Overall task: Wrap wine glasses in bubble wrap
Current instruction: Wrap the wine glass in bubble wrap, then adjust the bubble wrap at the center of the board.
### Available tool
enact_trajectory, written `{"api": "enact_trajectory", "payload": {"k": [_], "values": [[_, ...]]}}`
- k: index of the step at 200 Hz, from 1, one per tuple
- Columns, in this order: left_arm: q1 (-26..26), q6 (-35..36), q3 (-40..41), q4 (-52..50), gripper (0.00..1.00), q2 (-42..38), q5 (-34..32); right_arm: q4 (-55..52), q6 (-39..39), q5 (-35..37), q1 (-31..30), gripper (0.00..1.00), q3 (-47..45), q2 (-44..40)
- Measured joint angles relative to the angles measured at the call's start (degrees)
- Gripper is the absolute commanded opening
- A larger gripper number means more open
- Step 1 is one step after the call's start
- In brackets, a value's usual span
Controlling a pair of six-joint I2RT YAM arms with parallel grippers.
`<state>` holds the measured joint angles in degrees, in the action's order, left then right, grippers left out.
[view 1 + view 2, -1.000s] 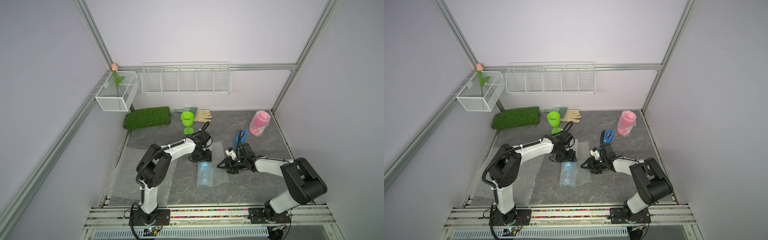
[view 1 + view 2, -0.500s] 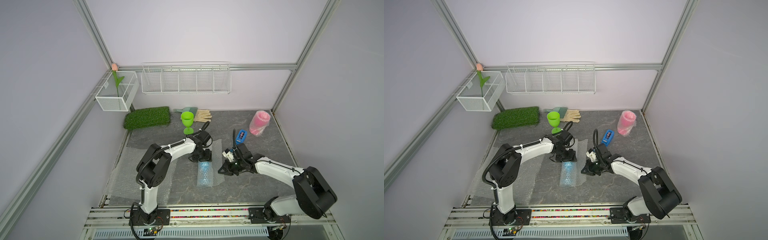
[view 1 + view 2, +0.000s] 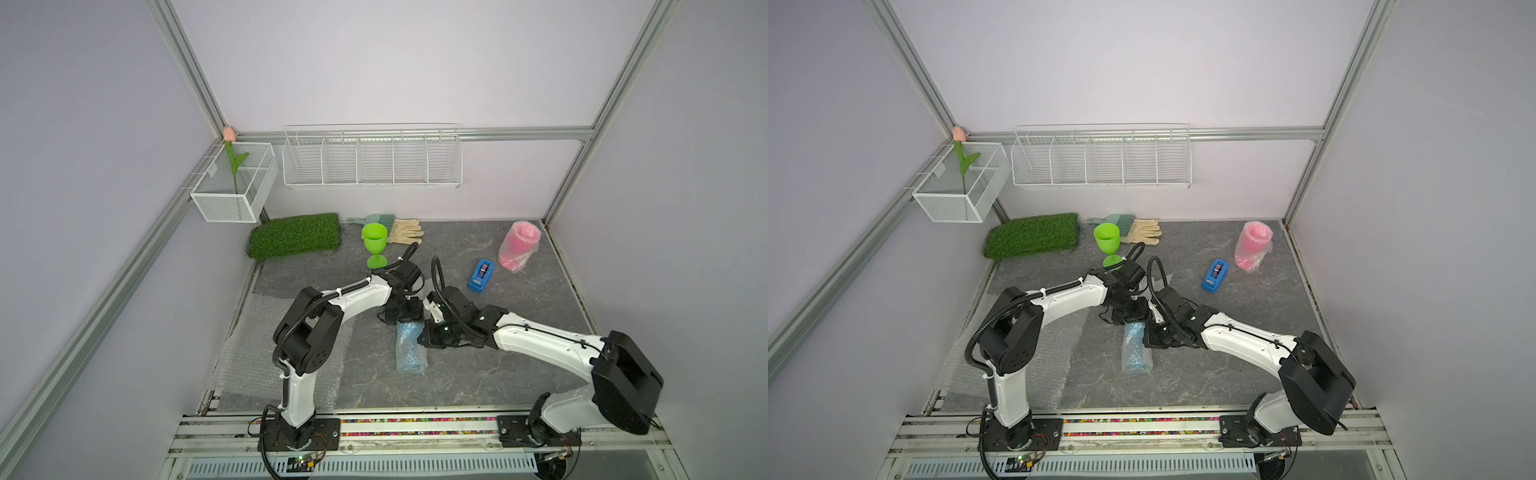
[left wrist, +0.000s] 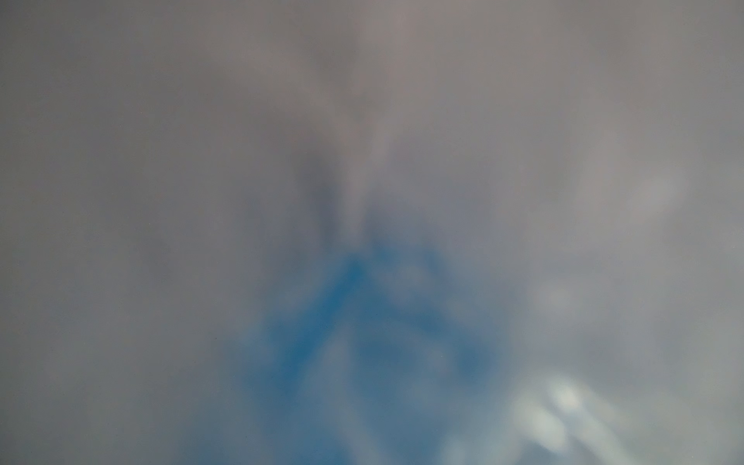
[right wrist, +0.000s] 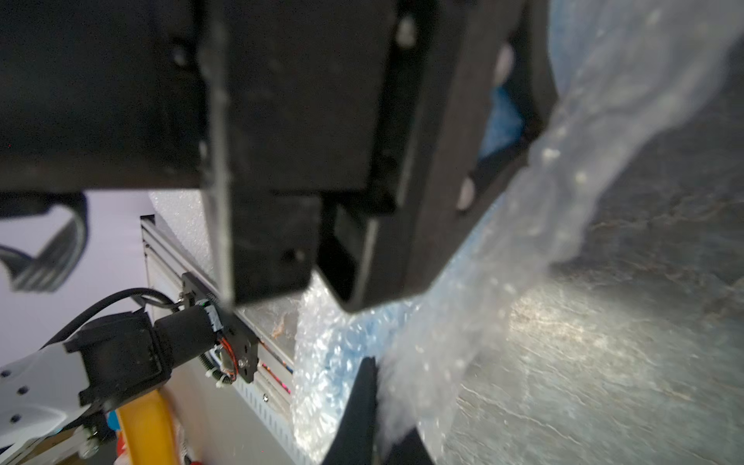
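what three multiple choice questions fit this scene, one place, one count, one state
1. Where is the tape dispenser? A) in the wire basket B) on the table beside the pink goblet C) on the turf mat
2. How many goblets are wrapped in bubble wrap? A) one B) two C) three
3. The green goblet is: A) lying down B) upside down C) upright
Answers: B, it sits on the table by the pink one; B, pink and the blue goblet are wrapped, green bare; C, it stands on its foot.
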<state>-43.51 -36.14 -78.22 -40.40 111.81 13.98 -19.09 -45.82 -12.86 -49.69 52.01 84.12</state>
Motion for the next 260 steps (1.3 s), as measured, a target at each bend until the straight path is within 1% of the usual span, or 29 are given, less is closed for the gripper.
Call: {"api": "enact_trajectory", "payload": {"k": [21,37,58,81,85,99,117,129,152,180,192,198,211,219,260], "values": [[0.0,-0.5,0.04,0.24,0.54,0.0,-0.02,-1.6,-0.02,3.34,-2.89,0.44,2.38,0.87],[0.0,-0.81,0.07,0.48,0.54,0.0,-0.02,-2.12,-0.42,5.97,-5.01,0.54,3.39,0.87],[0.0,-1.16,0.09,0.68,0.54,0.09,-0.04,-2.86,-0.26,9.01,-7.61,0.59,4.04,1.49],[0.0,-1.36,0.09,0.74,0.55,0.11,-0.07,-5.42,0.04,12.55,-10.45,0.6,6.97,4.9],[0.0,-1.36,0.07,0.72,0.55,0.11,-0.07,-5.88,0.15,13.11,-10.82,0.59,7.48,5.44],[0.0,-1.4,0.09,0.81,0.57,0.11,-0.04,-8.11,0.48,16.02,-12.11,0.45,9.22,7.06],[0.0,-1.62,0.11,0.87,0.6,0.09,-0.15,-10.56,1.57,19.12,-13.05,0.31,10.54,8.22],[0.0,-1.81,0.11,0.9,0.64,0.09,-0.17,-11.74,1.66,20.63,-13.2,0.22,10.97,8.59],[-0.02,-2.23,0.11,0.9,0.72,-0.07,-0.26,-14.01,2.19,22.53,-13.35,0.12,11.8,8.61],[0.0,-2.64,0.85,0.81,0.85,-0.74,-1.62,-15.1,3.28,23.41,-13.42,0.07,12.11,8.39],[0.09,-2.51,1.4,0.35,0.9,-1.55,-2.82,-15.08,4.07,23.23,-13.4,0.07,11.93,7.89],[0.22,-2.23,1.66,-0.11,0.94,-2.14,-3.39,-15.17,4.61,23.08,-13.4,0.07,11.78,7.43],[0.81,-1.38,1.95,-1.53,0.98,-3.54,-4.7,-15.39,6.16,22.53,-13.27,0.07,11.23,6.01],[1.31,-0.87,1.95,-2.34,1.0,-4.44,-5.42,-15.47,7.19,22.1,-13.11,0.07,10.73,4.96],[4.74,1.84,1.95,-5.77,0.99,-8.17,-6.67,-15.23,13.77,19.45,-11.58,0.07,7.5,0.04]]}}
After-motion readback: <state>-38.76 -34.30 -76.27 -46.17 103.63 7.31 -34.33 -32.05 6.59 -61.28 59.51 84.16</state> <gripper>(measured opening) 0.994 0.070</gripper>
